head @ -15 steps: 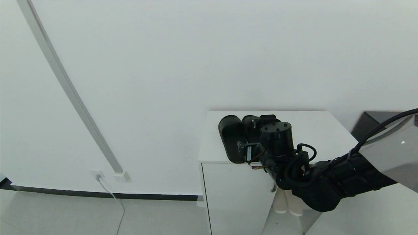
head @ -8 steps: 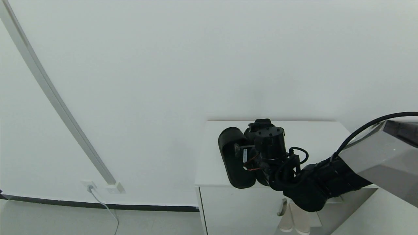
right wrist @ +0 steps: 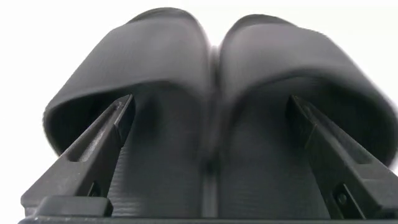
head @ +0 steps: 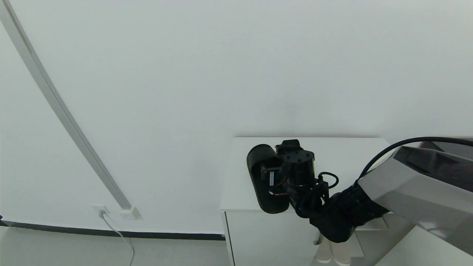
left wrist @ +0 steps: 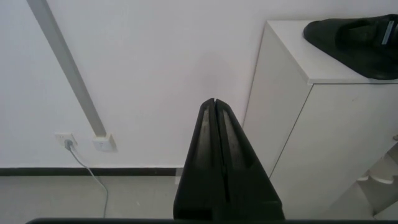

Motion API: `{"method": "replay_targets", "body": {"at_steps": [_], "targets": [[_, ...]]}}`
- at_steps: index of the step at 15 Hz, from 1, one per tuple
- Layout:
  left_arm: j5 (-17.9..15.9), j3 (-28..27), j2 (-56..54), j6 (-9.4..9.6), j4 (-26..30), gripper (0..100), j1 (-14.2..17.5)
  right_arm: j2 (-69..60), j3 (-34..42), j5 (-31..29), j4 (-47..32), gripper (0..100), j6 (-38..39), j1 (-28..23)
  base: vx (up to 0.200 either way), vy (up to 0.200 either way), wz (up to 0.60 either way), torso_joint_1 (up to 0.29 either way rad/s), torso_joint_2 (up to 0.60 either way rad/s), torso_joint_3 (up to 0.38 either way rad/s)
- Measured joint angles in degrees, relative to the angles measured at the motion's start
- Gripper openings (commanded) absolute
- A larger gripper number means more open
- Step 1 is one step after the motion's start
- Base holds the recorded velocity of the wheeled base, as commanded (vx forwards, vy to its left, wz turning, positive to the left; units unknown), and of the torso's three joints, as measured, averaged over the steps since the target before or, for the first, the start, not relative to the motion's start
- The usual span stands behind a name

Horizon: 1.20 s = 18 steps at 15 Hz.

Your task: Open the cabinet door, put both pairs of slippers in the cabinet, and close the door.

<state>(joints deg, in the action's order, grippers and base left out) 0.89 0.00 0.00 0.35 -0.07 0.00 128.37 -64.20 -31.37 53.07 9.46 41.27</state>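
A pair of black slippers (head: 264,181) lies side by side on top of the white cabinet (head: 343,155), near its left front corner. My right gripper (right wrist: 209,99) is open over them, one finger (right wrist: 93,162) over each slipper, inside its outer edge, so only the pair's inner sides sit between the jaws. In the head view the right wrist covers most of the right-hand slipper. My left gripper (left wrist: 215,102) is shut with nothing in it, held low to the left of the cabinet (left wrist: 292,137). The slippers (left wrist: 354,37) show on the cabinet's top there.
Two white shapes (head: 334,255), perhaps the other slippers, stand below my right arm at the cabinet's front, beside a metal handle (head: 317,238). A white wall stands behind. A wall socket with a cable (head: 100,213) and a slanted grey strip (head: 55,103) are on the left.
The head camera has tilted, so the whole picture shifted. My right arm has moved a little left and farther over the black slippers. The left gripper was already shut earlier.
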Motion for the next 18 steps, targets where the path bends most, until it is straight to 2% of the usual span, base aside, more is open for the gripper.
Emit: {"method": "replay_targets", "body": {"at_steps": [3,4,14,18], "targets": [[0.0,0.0,0.0,0.0,0.0,0,0.0,2.5,-1.5,0.0,2.6,100,-1.4,-0.9,0.0,0.0,0.0,0.0,0.0,0.0],[0.0,0.0,0.0,0.0,0.0,0,0.0,3.0,-1.7,0.0,3.9,0,-1.9,-1.0,0.0,0.0,0.0,0.0,0.0,0.0],[0.0,0.0,0.0,-0.06,0.0,0,0.0,3.5,-1.6,-0.1,4.5,0,-2.5,-1.5,0.0,0.0,0.0,0.0,0.0,0.0],[0.0,0.0,0.0,-0.11,0.0,0,0.0,-3.4,4.0,0.5,2.4,0,-3.6,-0.5,0.0,0.0,0.0,0.0,0.0,0.0]]}}
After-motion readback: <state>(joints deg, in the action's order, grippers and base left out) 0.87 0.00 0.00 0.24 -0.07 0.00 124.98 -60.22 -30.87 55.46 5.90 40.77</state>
